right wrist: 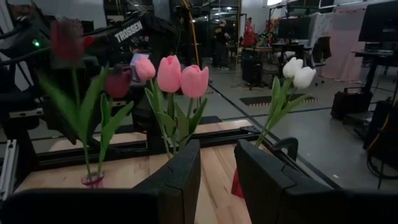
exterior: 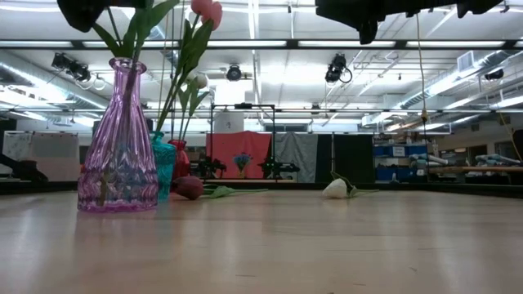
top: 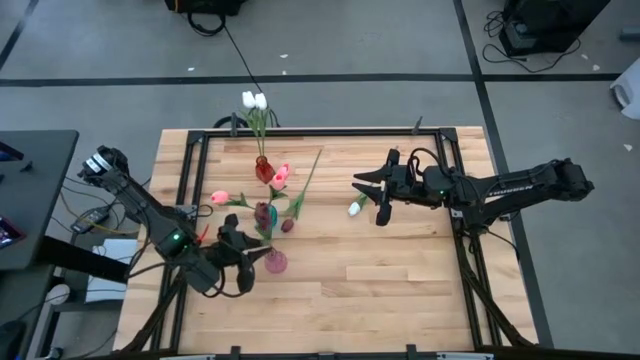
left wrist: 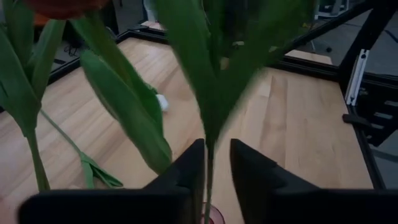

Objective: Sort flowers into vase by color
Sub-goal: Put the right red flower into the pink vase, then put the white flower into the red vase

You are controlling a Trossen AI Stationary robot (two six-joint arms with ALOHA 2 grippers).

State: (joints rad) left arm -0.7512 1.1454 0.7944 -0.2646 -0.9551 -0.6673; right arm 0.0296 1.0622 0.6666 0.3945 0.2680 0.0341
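Note:
A purple glass vase (top: 276,263) (exterior: 120,147) stands near the table's near-left and holds dark red tulips (right wrist: 66,37). My left gripper (top: 250,262) (left wrist: 217,162) is open just above its rim (left wrist: 214,216). One thin green stem (left wrist: 208,174) runs up between the fingers, close to one of them. A teal vase (exterior: 166,167) holds pink tulips (right wrist: 180,74), and a red vase (top: 263,170) holds two white ones (top: 254,100). A white tulip (top: 355,207) (exterior: 335,189) and a dark red one (top: 288,226) (exterior: 189,187) lie flat on the table. My right gripper (top: 368,198) (right wrist: 217,162) hangs open above the white one.
The three vases stand close together on the table's left half, their leaves and stems overlapping. A black metal frame (top: 330,131) runs along the table's edges. Bare wood (top: 400,280) spreads over the near-right part of the table.

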